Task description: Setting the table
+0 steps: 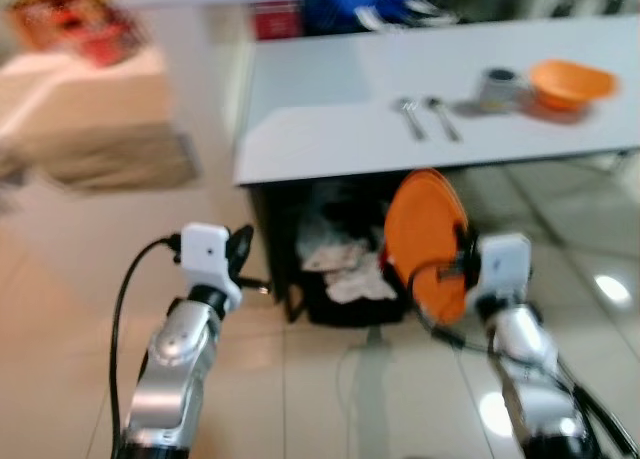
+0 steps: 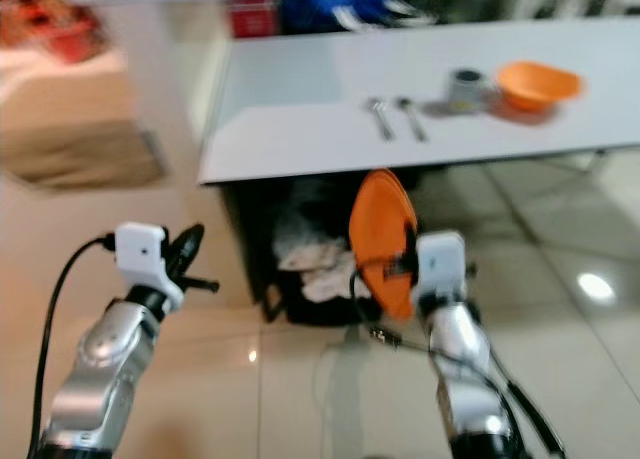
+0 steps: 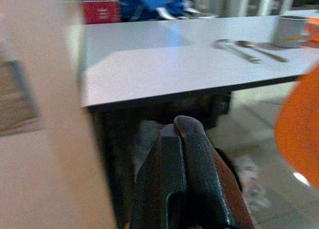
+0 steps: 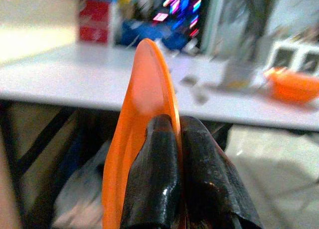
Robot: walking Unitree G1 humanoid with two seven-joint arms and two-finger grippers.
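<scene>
Orange plate (image 1: 425,241) stands on edge in the right claw (image 1: 462,264), held below the front edge of the white table (image 1: 330,129) and in front of the dark space beneath it. In the right wrist view the two black fingers (image 4: 159,184) are pressed onto the plate's rim (image 4: 149,89), one on each face, with the plate rising upright between them. The left claw (image 1: 240,251) hangs over the tiled floor (image 1: 60,309) to the left of the table's corner, well apart from the plate; in the left wrist view its fingers (image 3: 192,164) lie pressed together with nothing between them.

On the table top, toward its right part, a fork (image 1: 410,117) and a spoon (image 1: 441,117) lie side by side, just apart. To their right stands a grey cup (image 1: 497,89), and just beside it an orange bowl (image 1: 570,83). Under the table sits a dark bin or box with crumpled white material (image 1: 345,269) in it; what it is cannot be told through the blur. A beige piece of furniture (image 1: 95,119) stands to the left of the table, and blue and red things (image 1: 340,9) lie behind the table's far edge, too blurred to name.
</scene>
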